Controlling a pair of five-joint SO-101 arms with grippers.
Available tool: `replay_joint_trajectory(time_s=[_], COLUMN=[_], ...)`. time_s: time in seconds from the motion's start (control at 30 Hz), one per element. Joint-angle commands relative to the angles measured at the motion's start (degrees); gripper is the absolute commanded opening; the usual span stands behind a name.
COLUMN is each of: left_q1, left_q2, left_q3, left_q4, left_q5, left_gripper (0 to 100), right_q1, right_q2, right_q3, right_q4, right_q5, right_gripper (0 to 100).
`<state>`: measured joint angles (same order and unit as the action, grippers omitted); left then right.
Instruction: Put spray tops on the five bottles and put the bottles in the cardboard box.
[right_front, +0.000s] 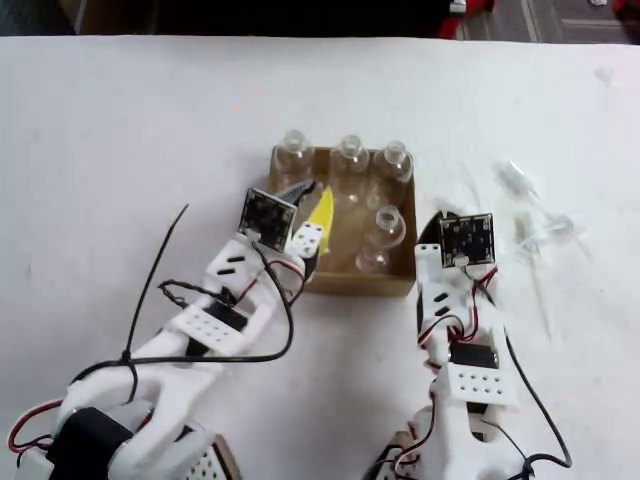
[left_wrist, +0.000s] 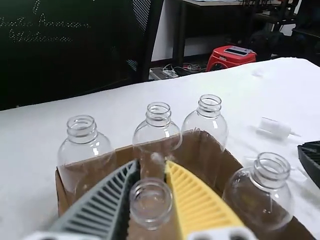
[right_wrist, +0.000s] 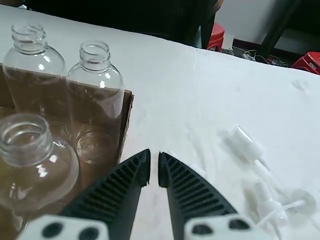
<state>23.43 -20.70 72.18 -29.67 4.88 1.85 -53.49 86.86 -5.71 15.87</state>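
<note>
A cardboard box (right_front: 392, 283) sits mid-table. Three clear bottles (right_front: 350, 162) stand upright along its far side, and another bottle (right_front: 384, 232) stands at its right side. All have bare, uncapped necks. My left gripper (right_front: 308, 203), with one grey and one yellow finger, hangs over the box's left part, shut on the neck of a clear bottle (left_wrist: 151, 202). My right gripper (right_wrist: 154, 170) is slightly open, holding nothing, just outside the box's right wall (right_wrist: 126, 107). White spray tops (right_front: 545, 230) lie loose on the table to the right of the box.
The table is covered with a white cloth (right_front: 120, 150), bare on the left and at the back. A black cable tie (right_front: 150, 290) sticks out from the left arm. Spray top tubes (right_front: 540, 290) trail towards the front right. Red objects (left_wrist: 231, 56) lie beyond the table's far edge.
</note>
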Motion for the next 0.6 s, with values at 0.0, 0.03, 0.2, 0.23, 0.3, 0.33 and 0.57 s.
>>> replay_joint_trajectory(time_s=[0.0, 0.03, 0.2, 0.23, 0.3, 0.33, 0.57], left_q1=[0.13, 0.13, 0.04, 0.04, -0.22, -0.22, -0.22], left_q2=[0.31, 0.04, -0.13, -0.13, -0.13, -0.22, -11.47], left_q3=[-2.46, -2.64, -2.9, -2.9, -2.9, -2.9, -2.99], left_q4=[1.76, 3.25, 5.1, 5.1, 5.1, 5.1, 12.31], left_q5=[-0.09, -0.09, -0.09, -0.09, 0.0, 0.0, 2.64], left_gripper=[14, 14, 14, 14, 14, 14, 15], right_q1=[0.04, 0.04, -0.04, -0.04, -0.04, -0.04, -0.04], right_q2=[0.22, 0.22, 0.22, 0.22, 0.22, 0.22, 0.22], right_q3=[-0.44, -0.44, -0.44, -0.44, -0.44, -0.44, -0.44], right_q4=[-1.8, -1.8, -1.8, -1.8, -1.8, -1.8, -1.8], right_q5=[0.7, 0.7, 0.7, 0.7, 0.7, 0.7, 0.7], right_gripper=[2.1, 2.1, 2.1, 2.1, 2.1, 2.1, 2.1])
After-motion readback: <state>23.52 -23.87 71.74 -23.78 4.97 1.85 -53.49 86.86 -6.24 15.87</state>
